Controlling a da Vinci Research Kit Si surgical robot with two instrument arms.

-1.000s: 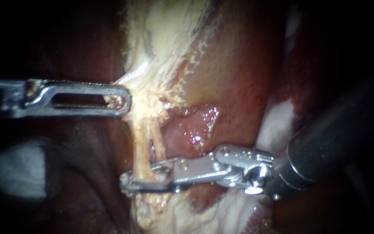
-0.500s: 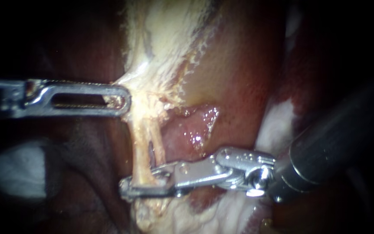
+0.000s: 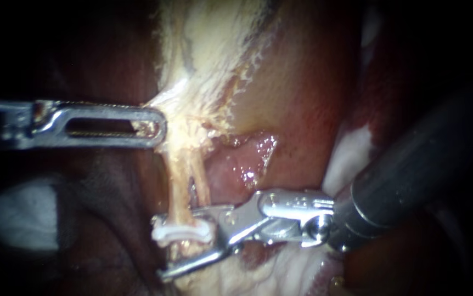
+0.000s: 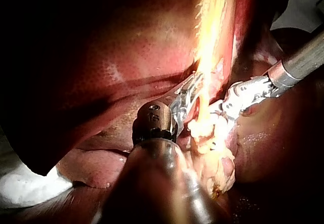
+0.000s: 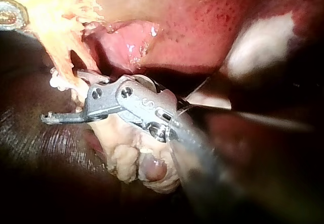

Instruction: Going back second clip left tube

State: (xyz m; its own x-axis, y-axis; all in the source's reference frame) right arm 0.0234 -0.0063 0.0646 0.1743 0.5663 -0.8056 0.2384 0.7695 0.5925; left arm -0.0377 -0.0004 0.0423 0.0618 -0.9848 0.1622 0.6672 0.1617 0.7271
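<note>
Between my right instrument's [image 3: 161,248] silver jaws, the clip [image 3: 183,234] is white, the tissue [image 3: 180,172] pale yellow; the liver [image 4: 126,57] mottled red.

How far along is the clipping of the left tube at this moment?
Done: a white clip sits across the left tube. In hand: the right instrument stands open around that clip and is not yet drawn clear, while the left instrument grips the pale tissue higher up. Left: backing the right instrument away. Only one clip shows on the tube.
</note>
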